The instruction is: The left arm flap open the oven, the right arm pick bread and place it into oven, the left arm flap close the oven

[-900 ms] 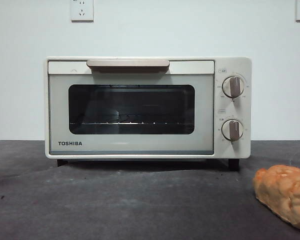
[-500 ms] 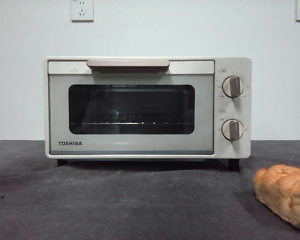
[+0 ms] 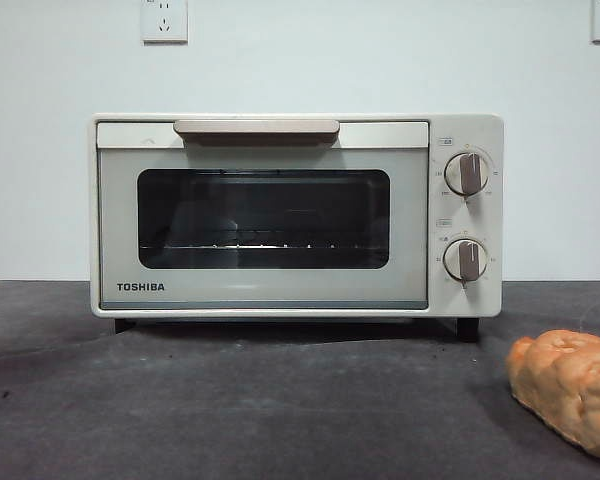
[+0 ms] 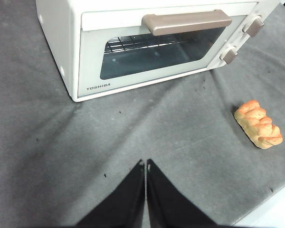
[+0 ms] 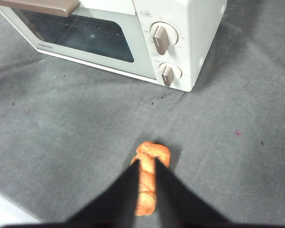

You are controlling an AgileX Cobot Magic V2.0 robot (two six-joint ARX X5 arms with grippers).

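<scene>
Compared with a second ago, we see nothing moved: the cream-white toaster oven (image 3: 295, 215) stands shut on the dark grey table (image 3: 280, 400), the golden-orange bread loaf (image 3: 570, 385) lying before its knob side. Only the wrist views show the left gripper (image 4: 145, 164), jaws closed together and empty, and the right gripper (image 5: 146, 166), parted, above the loaf

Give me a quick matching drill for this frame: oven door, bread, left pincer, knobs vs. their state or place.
Column 1:
1. oven door
2. bread
3. left pincer
4. knobs

Column 2:
a. lying on the table, outside the oven
b. closed, handle along the top
c. on the panel beside the window
d. shut, above bare table in front of the oven

Pairs: 1-b, 2-a, 3-d, 4-c
</scene>
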